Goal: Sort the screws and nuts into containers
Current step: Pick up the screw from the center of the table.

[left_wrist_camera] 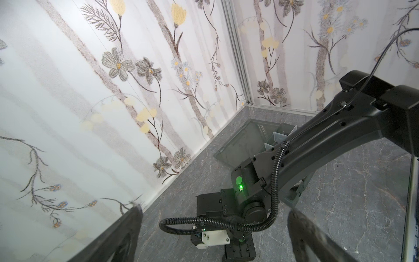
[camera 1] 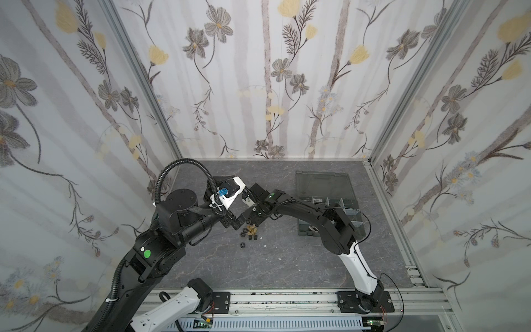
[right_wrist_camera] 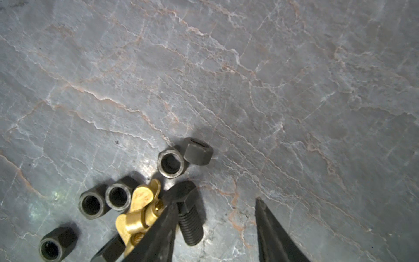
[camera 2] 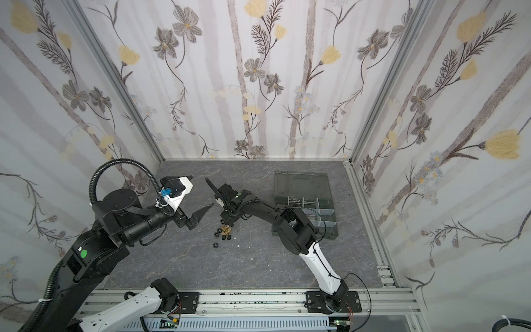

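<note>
Right fingers [right_wrist_camera: 158, 236]: apart, low over the pile on the worktop [right_wrist_camera: 272, 90]; one tip at the black screw [right_wrist_camera: 190, 224] head
Nuts [right_wrist_camera: 171, 162]: loose beside it
Left fingers [camera 2: 202, 214]: apart, empty, raised
Containers [camera 2: 323, 214]: well apart from the pile
Risk: closing could pinch the brass wing nut [right_wrist_camera: 140, 202] too, or roll the round shank away

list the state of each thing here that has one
organizer box: lid open, lying flat
left gripper: open, empty, raised
right gripper: open, holding nothing, low over the table
black bolt: lying on its side, unsorted
black nuts: loose on the table, unsorted
brass wing piece: loose among the nuts
</note>
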Robot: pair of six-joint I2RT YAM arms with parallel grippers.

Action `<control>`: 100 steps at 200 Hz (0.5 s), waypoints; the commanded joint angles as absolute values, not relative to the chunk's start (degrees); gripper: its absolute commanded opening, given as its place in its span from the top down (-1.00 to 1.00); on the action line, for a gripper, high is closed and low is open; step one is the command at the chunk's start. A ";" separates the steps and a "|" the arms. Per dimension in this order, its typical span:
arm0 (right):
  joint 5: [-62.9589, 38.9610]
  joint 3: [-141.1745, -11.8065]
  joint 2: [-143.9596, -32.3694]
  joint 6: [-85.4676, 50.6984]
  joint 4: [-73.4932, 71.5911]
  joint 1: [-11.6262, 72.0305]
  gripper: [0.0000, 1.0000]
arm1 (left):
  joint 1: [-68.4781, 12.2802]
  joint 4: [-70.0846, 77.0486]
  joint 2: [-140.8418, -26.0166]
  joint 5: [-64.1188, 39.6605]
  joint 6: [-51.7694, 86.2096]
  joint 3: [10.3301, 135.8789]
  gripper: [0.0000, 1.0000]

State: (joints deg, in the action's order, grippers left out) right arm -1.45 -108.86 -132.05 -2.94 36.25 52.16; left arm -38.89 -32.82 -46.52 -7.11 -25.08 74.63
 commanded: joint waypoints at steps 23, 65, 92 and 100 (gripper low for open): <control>0.47 -111.77 -134.37 -1.47 38.58 53.02 -0.04 | -38.78 -32.23 -46.29 -6.50 -25.22 74.63 -1.00; 1.75 -112.08 -134.91 -1.11 39.90 53.21 -0.09 | -38.86 -32.08 -46.06 -6.44 -25.22 74.53 -1.00; 0.93 -112.12 -133.96 -0.64 39.73 53.31 -0.15 | -38.85 -31.74 -45.99 -6.32 -25.38 74.53 -1.00; 0.71 -112.15 -133.77 -0.35 39.69 53.26 -0.16 | -38.86 -31.70 -46.09 -6.32 -25.40 74.53 -1.00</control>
State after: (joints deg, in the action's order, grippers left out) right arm -0.21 -112.09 -134.30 -2.35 36.18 53.25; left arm -38.89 -32.80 -46.13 -6.61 -25.08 74.59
